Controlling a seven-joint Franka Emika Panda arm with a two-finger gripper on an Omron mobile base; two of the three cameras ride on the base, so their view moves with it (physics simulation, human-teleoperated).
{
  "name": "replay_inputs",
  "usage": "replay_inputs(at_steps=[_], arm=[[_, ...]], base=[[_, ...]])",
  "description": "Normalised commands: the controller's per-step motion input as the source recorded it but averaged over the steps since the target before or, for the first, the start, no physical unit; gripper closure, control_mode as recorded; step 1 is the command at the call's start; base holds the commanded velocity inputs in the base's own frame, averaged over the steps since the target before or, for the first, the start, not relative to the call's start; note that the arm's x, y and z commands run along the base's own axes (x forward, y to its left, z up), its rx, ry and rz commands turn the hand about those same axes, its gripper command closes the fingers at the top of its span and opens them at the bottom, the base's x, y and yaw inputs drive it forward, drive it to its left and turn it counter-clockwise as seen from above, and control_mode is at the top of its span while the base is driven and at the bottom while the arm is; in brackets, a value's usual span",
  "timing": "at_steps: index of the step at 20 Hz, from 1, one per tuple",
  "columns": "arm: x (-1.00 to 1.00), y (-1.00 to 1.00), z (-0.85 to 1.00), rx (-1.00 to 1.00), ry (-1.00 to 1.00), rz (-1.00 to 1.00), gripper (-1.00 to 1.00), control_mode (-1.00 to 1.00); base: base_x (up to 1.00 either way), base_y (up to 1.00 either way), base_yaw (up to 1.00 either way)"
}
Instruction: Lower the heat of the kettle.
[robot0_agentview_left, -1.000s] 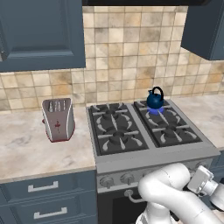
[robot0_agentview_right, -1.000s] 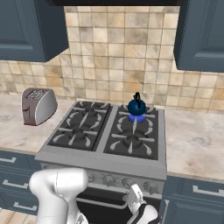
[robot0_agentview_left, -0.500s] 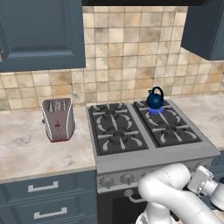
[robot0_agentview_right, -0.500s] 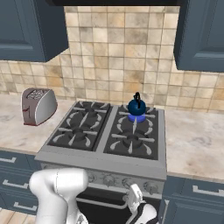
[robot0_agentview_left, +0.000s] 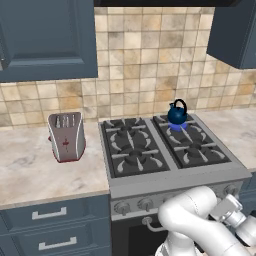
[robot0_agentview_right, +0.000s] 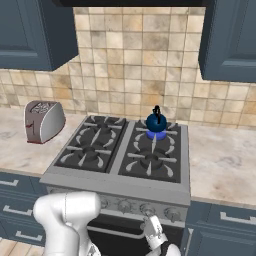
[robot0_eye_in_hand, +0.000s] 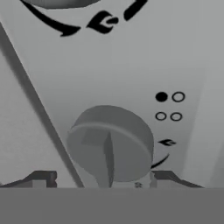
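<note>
The small dark-blue kettle (robot0_agentview_left: 177, 114) (robot0_agentview_right: 156, 121) stands on the stove's back right burner, with a blue glow under it. My gripper (robot0_agentview_right: 150, 228) is low at the stove's front panel, just before one of the right-hand knobs (robot0_agentview_right: 146, 208). In the hand view that grey round knob (robot0_eye_in_hand: 111, 144) sits very close, its ridge pointing down. My gripper (robot0_eye_in_hand: 105, 180) is open, with one dark fingertip (robot0_eye_in_hand: 41, 177) on each side of the knob. I cannot tell whether they touch it.
A silver toaster (robot0_agentview_left: 66, 136) (robot0_agentview_right: 44, 121) stands on the marble counter left of the stove (robot0_agentview_left: 150, 172). More knobs (robot0_agentview_right: 121, 205) line the front panel, and the oven handle (robot0_agentview_left: 150, 225) runs below them. Blue drawers flank the oven.
</note>
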Motion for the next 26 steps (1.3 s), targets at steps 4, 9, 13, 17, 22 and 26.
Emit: replay_inputs(at_steps=[4,9,13,17,22,26], arm=[[0.45,0.0,0.0,0.08,-0.01,0.0,-1.0,-1.0],[0.42,-0.19,0.0,0.02,0.02,0.0,-1.0,-1.0],[0.32,-0.22,0.01,0.0,0.16,0.0,-1.0,-1.0],[0.29,-0.19,0.09,0.0,0.2,-0.02,-1.0,-1.0],[0.32,-0.14,0.03,0.0,0.17,-0.01,-1.0,-1.0],[0.31,-0.36,0.0,0.03,0.0,0.0,-1.0,-1.0]], base=[[0.0,0.0,0.0],[0.0,0.0,0.0],[0.0,0.0,0.0],[0.0,0.0,0.0],[0.0,0.0,0.0],[0.0,0.0,0.0]])
